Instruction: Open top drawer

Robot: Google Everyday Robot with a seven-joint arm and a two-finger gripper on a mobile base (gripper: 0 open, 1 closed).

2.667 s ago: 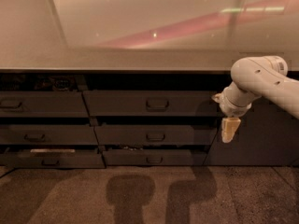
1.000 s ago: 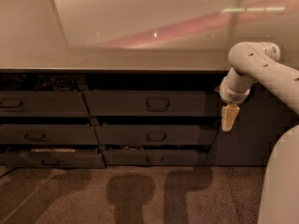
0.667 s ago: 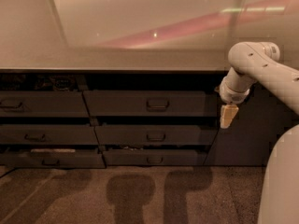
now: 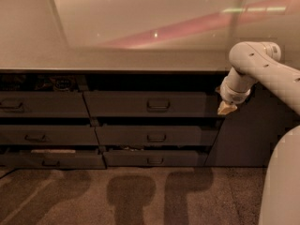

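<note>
The top drawer (image 4: 126, 105) is the wide dark grey front in the upper row under the counter, with a small loop handle (image 4: 158, 105) at its centre. A dark gap runs above it, and its inside is hidden. My gripper (image 4: 227, 108) hangs from the white arm (image 4: 262, 67) just beyond the drawer's right end, at about the height of the handle and well to the right of it. It holds nothing that I can see.
Two lower drawer fronts (image 4: 154, 137) (image 4: 152, 159) sit under the top drawer. A second column of drawers (image 4: 42, 104) stands to the left. A pale countertop (image 4: 117, 60) overhangs them. A dark cabinet panel (image 4: 243, 139) is at the right, my white body (image 4: 283, 186) at the lower right, and carpet (image 4: 140, 196) below.
The gripper has risen a little and drawn slightly left, closer to the top drawer's right end. The drawers have not moved.
</note>
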